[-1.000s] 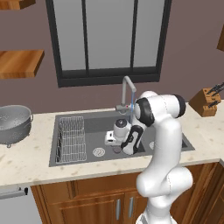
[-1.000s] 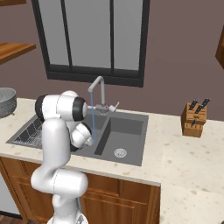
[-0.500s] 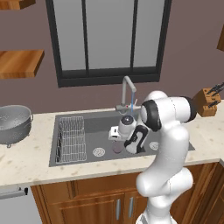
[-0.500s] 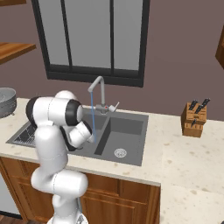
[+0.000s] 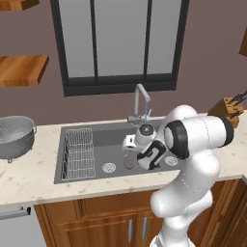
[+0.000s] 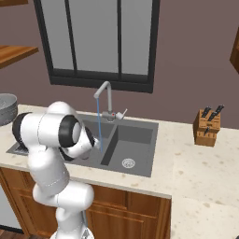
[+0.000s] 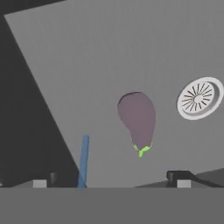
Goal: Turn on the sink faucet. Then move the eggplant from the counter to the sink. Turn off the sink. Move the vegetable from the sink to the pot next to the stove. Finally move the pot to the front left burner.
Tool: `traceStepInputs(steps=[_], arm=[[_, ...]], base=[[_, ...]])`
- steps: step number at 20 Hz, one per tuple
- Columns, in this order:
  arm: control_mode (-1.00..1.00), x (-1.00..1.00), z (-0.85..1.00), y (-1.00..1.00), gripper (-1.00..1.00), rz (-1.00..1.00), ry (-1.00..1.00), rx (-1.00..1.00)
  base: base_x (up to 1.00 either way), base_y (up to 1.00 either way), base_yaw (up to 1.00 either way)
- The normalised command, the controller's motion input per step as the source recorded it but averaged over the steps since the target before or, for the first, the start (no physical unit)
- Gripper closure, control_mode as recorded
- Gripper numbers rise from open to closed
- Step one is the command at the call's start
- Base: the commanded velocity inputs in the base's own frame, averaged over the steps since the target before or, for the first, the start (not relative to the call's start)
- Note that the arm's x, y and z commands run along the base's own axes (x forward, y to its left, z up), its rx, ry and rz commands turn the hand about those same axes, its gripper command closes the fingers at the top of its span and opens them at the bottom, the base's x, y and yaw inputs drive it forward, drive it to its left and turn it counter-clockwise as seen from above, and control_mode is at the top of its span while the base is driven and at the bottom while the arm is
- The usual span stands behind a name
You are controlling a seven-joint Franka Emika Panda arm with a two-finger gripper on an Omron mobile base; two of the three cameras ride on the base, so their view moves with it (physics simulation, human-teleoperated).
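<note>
Hanging over the left basin of the dark grey rectangular double-basin sink [image 5: 96,140], the two-finger tool [image 7: 111,177] has its jaws spread wide with nothing between them; its small dark fingertips [image 7: 177,176] stand well apart at the bottom of the hand view, clear of the basin floor. In the left base view the tool [image 5: 140,157] sits just below the spout of the slim grey metal faucet [image 5: 140,99].

The small dull purple egg-shaped eggplant [image 7: 137,119] lies loose on the floor of that basin, its green stem end toward the tool, near the round silver drain [image 7: 200,98] and apart from it. A thin blue stream of water [image 7: 83,161] falls beside the eggplant without touching it; the same stream runs down from the faucet spout in the right base view [image 6: 99,126]. A wire dish rack [image 5: 79,152] sits in the left part of the sink. The right basin [image 6: 133,147] holds just its own drain.

On the pale beige speckled stone bench [image 5: 29,176], a silver perforated metal colander [image 5: 14,136] stands left of the sink, and a wooden knife block [image 6: 207,126] stands well to the right. The white arm [image 5: 193,159] leans across the sink's front edge.
</note>
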Motion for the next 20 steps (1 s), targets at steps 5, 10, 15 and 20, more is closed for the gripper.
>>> traceStepInputs(steps=[5,10,15,20], arm=[[-1.0,0.0,0.71,-0.24,-1.0,0.0,0.0,0.0],[-1.0,0.01,0.63,-0.42,-1.0,0.0,0.0,0.0],[-1.0,0.06,0.47,-0.54,-1.0,0.0,0.0,0.0],[-1.0,0.03,0.3,-0.56,-1.0,0.01,0.0,0.01]], base=[[0.0,0.0,0.0],[0.0,0.0,0.0],[0.0,0.0,0.0],[0.0,0.0,0.0]])
